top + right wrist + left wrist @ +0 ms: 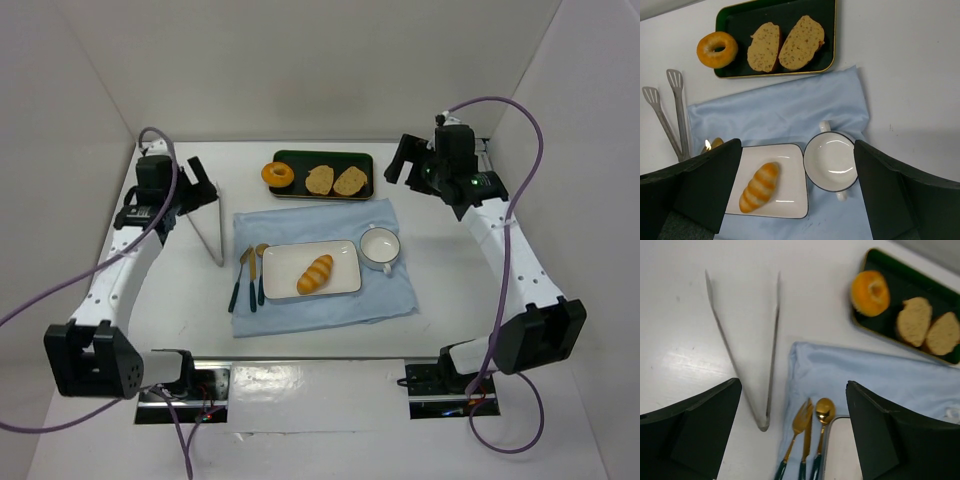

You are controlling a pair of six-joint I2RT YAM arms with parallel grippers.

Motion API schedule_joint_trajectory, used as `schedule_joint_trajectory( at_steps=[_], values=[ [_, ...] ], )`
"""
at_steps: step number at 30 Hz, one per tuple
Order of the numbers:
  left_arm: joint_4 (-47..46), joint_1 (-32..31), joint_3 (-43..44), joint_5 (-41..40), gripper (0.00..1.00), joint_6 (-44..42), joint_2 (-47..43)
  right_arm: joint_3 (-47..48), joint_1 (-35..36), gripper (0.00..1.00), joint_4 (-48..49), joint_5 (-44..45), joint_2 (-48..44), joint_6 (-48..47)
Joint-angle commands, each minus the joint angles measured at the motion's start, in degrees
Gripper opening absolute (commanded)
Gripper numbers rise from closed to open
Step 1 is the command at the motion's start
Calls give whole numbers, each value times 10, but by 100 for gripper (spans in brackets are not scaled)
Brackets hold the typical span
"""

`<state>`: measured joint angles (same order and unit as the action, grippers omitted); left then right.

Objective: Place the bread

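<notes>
The bread, a small golden ridged roll, lies slantwise on the white rectangular plate in the middle of the blue cloth; the right wrist view shows the bread on the same plate. My left gripper hangs open at the left, above the table beside the metal tongs. In its own view the left gripper is empty, with the tongs lying flat below. My right gripper is open and empty at the back right, and the right gripper looks down on plate and cup.
A dark green tray at the back holds an orange doughnut and two bread slices. A white cup stands right of the plate. Gold cutlery lies on the blue cloth. White walls close in three sides.
</notes>
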<state>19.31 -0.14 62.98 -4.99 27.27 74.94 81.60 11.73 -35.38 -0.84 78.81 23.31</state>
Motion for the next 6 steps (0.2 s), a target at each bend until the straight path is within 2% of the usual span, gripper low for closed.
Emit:
schedule_joint_trajectory(
  at_steps=[1,6],
  values=[
    [27,-3,29,45,99,15,-49,3,-4,100,2,9,-6,13],
    [54,-15,-15,103,99,61,-136,-11,-4,100,7,10,-11,24]
  ],
)
